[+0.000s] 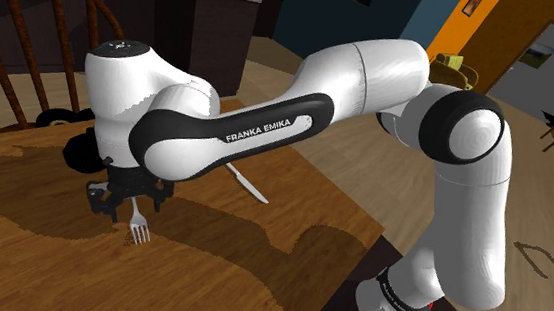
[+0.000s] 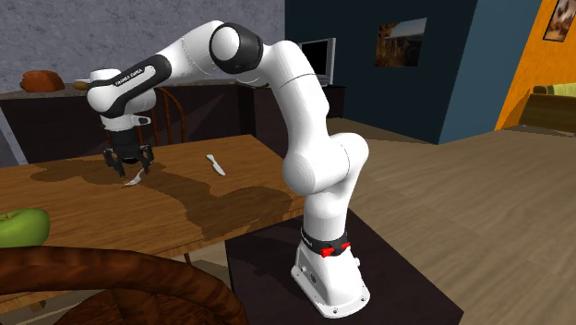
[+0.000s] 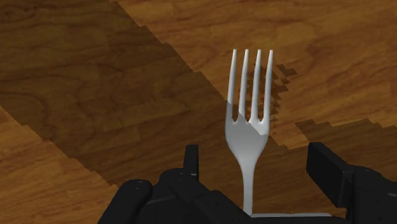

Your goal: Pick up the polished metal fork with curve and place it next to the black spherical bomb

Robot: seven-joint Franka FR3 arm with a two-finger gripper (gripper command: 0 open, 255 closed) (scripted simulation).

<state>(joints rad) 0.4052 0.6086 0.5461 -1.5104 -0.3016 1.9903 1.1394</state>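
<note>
A shiny grey fork (image 3: pixel 248 127) with a curved handle lies on the wooden table (image 1: pixel 257 268). Its tines point away from the hand. In the shoulder view the fork (image 1: pixel 140 228) pokes out just below my black gripper (image 1: pixel 121 205). My gripper (image 3: pixel 257 164) hangs low over the fork's neck, open, one finger on each side and neither touching it. The handle is hidden under the hand. From the second exterior view, the gripper (image 2: pixel 126 168) sits right over the fork (image 2: pixel 137 176). A black rounded object (image 1: pixel 62 119), probably the bomb, shows partly behind the arm.
A small knife (image 1: pixel 249 186) lies on the table towards the shoulder view's right of the fork, also seen as the knife (image 2: pixel 215 164). A wooden chair (image 1: pixel 43 33) stands behind the table. A green object (image 2: pixel 18 226) rests near the table's edge at the second exterior view's left.
</note>
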